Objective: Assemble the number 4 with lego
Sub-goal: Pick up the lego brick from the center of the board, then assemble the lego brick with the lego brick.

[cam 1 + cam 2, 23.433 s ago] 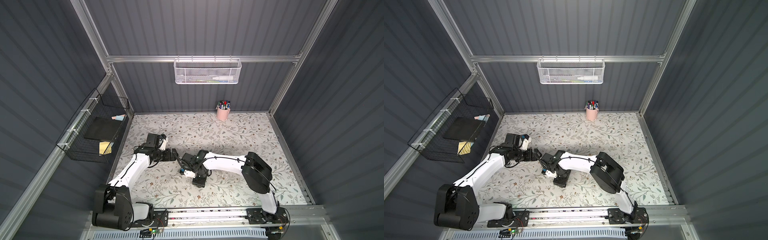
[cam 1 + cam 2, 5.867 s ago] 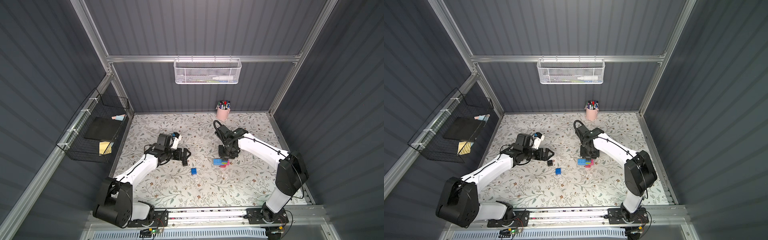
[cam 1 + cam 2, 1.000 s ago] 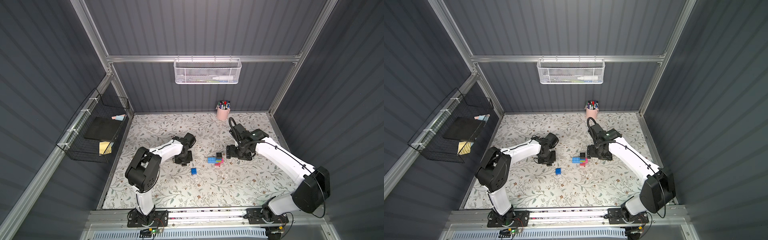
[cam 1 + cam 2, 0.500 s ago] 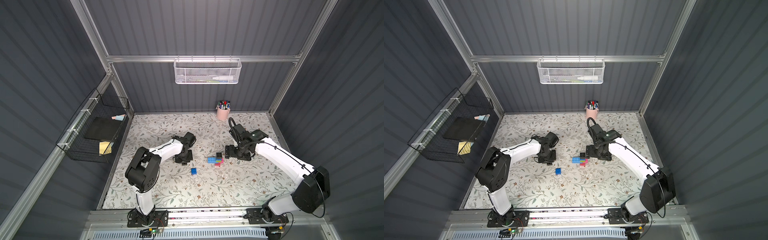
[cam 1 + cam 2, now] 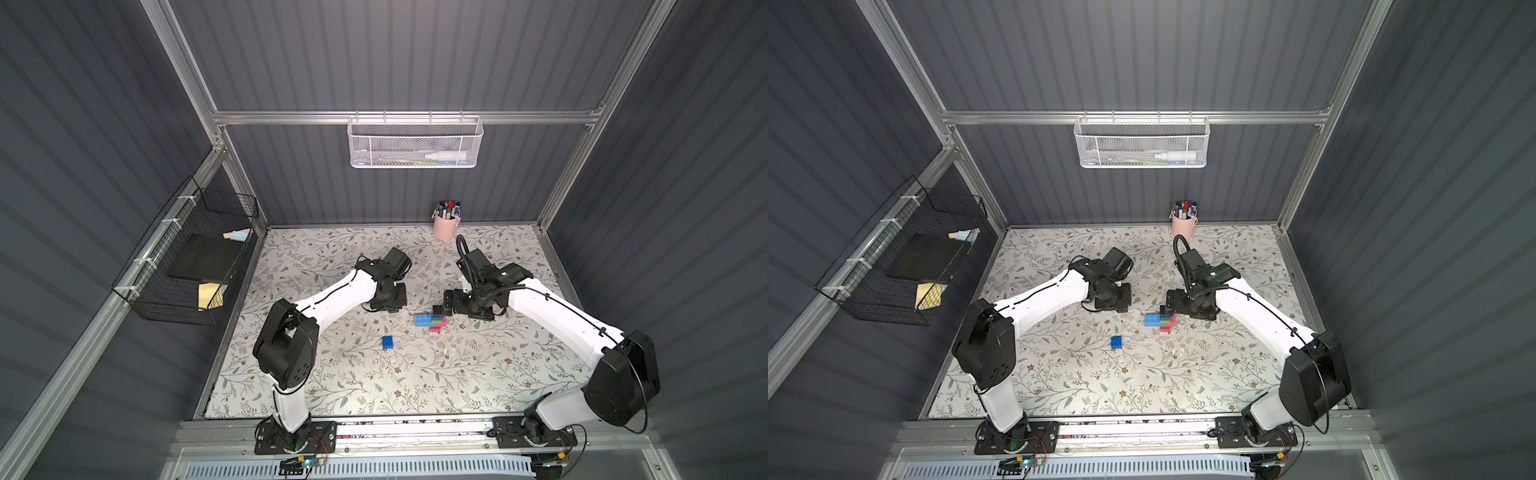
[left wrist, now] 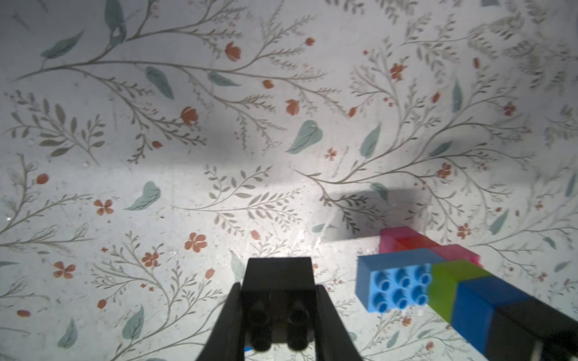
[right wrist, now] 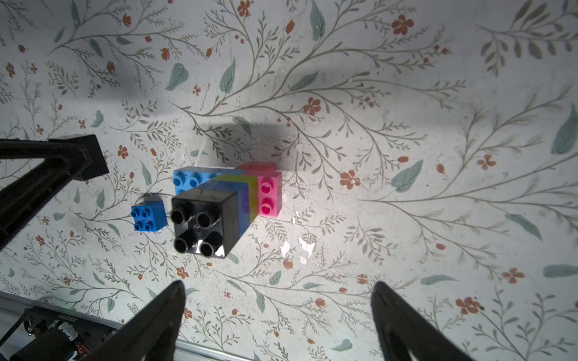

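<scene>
1. So, the number 4 (image 5: 431,322) stands upright mid-table w/ studs facing up. A new brick must thus be held above the studs and pressed down on them.
2. Its lt-blue brick (image 6: 397,287) makes the bar. A stack capped by the black end brick (image 7: 203,222) makes the tall stroke.
3. The bar's studs are bare, so I'd judge the short left stroke isn't built yet. Task is well along, not done.
4. The loose dk-blue brick (image 5: 387,342) sits alone toward the front rail, near the figure but apart. Prob. left there as stock for that missing stroke.
5. Your right gripper (image 7: 278,290) is released: jaws wide, nothing between them. It hovers just beside the black end brick, on the right arm's side. My guess is it's kept close to brace the figure when the other arm presses.
6. Your left gripper (image 6: 277,300) is clenched on the spare black brick (image 6: 276,272). That brick is beside the figure's lt-blue end w/ a gap, not touching. Its studs face the wrist cam, so the hollow side leads, which looks right for seating on the bare studs.
7. Risk: nothing pins the figure to the table (image 5: 457,374). An off-center push down may tip it unless you brace first.
</scene>
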Motion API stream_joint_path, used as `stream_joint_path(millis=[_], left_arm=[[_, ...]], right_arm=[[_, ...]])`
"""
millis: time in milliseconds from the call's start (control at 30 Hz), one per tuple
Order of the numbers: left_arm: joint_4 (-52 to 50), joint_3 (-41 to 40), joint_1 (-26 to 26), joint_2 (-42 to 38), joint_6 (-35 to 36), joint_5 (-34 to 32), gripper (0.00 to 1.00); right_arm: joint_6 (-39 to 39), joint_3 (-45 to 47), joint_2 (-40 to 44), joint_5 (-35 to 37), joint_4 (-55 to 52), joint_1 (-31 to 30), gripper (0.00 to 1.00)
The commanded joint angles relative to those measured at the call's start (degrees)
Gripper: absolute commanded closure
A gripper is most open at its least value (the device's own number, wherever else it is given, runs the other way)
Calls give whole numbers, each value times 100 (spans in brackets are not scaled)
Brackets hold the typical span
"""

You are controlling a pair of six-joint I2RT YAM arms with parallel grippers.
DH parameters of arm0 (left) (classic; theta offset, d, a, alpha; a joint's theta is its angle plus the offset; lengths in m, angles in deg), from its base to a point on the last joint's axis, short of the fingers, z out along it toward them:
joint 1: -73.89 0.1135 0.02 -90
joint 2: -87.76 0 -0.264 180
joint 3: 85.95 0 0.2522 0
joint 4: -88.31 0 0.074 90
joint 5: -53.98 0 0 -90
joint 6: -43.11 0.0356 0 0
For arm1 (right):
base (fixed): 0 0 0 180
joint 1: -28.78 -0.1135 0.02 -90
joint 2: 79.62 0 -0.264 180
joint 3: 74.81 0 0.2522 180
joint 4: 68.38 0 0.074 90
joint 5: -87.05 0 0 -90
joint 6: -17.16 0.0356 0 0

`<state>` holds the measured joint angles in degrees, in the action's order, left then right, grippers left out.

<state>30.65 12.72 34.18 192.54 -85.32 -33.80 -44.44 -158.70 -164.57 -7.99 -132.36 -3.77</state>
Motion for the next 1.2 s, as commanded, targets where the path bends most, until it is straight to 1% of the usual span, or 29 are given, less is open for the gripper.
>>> stream_joint_path(millis=[0,133,267,500,800,1167], left_arm=[[-198,233,-112,-93,-138,217,97],[-275,404,-220,-100,-158,234,97],[-402,622,-270,-12,-155,429,97],[-543,891,-505,210,-177,647,97],[-664,1229,-825,492,-283,435,98],[-782,1350,-837,624,-283,282,98]], right_arm=[[-100,17,-128,-106,195,27,8],[-114,77,-178,-146,316,39,9],[-122,195,-185,-154,459,74,11],[-141,493,-83,-396,835,173,14],[-276,609,124,-489,928,292,14],[-359,719,110,-783,1097,390,15]])
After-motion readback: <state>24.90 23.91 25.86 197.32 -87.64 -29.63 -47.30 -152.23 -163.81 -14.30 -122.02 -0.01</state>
